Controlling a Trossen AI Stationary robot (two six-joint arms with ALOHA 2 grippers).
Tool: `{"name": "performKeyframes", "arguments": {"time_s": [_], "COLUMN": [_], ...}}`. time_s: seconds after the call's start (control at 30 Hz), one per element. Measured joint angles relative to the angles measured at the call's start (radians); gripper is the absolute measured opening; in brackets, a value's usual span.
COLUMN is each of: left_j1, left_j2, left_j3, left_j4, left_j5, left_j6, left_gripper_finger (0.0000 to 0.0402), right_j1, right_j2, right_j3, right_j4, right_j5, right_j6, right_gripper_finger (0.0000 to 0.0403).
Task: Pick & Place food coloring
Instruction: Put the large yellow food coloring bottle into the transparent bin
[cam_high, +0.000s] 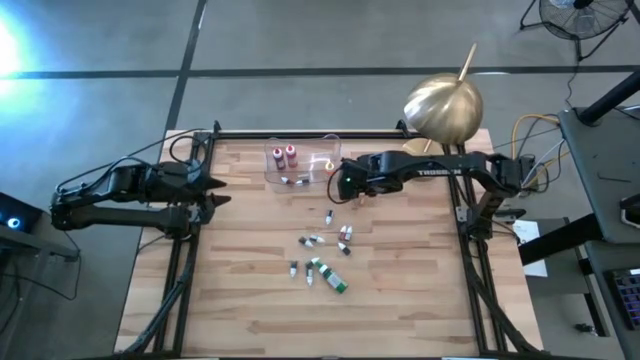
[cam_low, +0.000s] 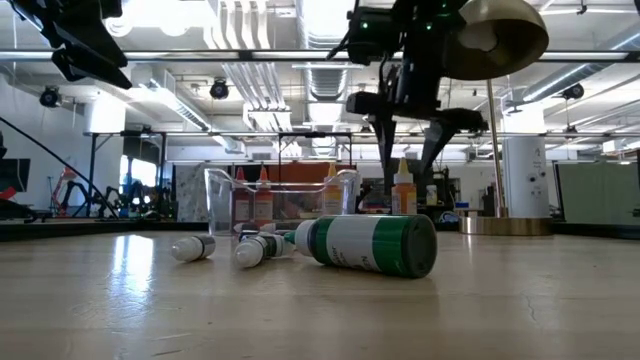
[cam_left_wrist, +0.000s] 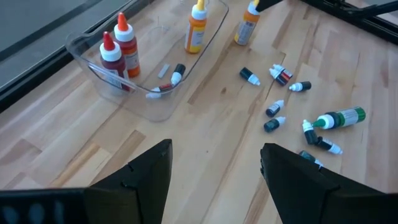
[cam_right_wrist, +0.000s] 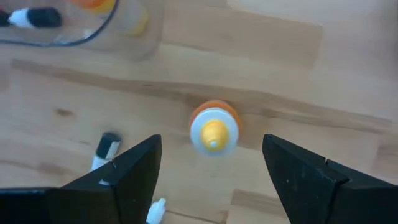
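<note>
Several tiny dropper bottles (cam_high: 320, 240) lie scattered on the wooden table, next to a larger green bottle (cam_high: 330, 276) on its side. One orange bottle (cam_right_wrist: 213, 127) stands upright on the table just outside the clear tray (cam_high: 275, 176). My right gripper (cam_right_wrist: 211, 140) hovers open above it, one finger on either side of the cap, touching nothing. In the tray stand two red bottles (cam_left_wrist: 118, 46) and an orange one (cam_left_wrist: 197, 28), and small dark bottles (cam_left_wrist: 176, 73) lie there too. My left gripper (cam_left_wrist: 216, 148) waits open at the table's left edge.
A brass dome (cam_high: 443, 105) on a stand sits at the table's far right corner, behind my right arm. The black frame rails (cam_high: 190, 250) run along the table's sides. Bare wood lies toward the near edge (cam_high: 300, 330).
</note>
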Motion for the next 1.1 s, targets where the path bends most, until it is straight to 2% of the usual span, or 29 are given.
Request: {"name": "performKeyframes", "arguments": {"time_s": [0.17,0.3,0.67,0.87,0.97,1.1], "left_j1": [0.0,0.0,0.0,0.0,0.0,0.0], "left_j2": [0.0,0.0,0.0,0.0,0.0,0.0], "left_j3": [0.0,0.0,0.0,0.0,0.0,0.0], "left_j4": [-0.001,-0.002,-0.002,-0.002,-0.002,-0.002], "left_j5": [0.0,-0.002,-0.003,-0.003,-0.003,-0.003], "left_j6": [0.002,0.004,0.036,0.053,0.053,0.053], "left_gripper_finger": [0.0218,0.0218,0.0218,0.0218,0.0218,0.0218], "right_j1": [-0.012,-0.013,-0.02,-0.02,-0.01,0.017], "right_j2": [0.041,0.052,0.051,0.05,0.048,0.047], "right_j3": [-0.001,-0.001,-0.001,-0.001,0.014,0.119], "right_j4": [0.01,0.009,0.009,0.01,-0.009,-0.064], "right_j5": [0.0,0.014,0.005,-0.001,-0.001,0.024], "right_j6": [-0.068,-0.075,-0.08,-0.098,-0.101,-0.102], "right_gripper_finger": [0.0272,0.0253,0.0171,0.0111,0.0106,0.0106]}}
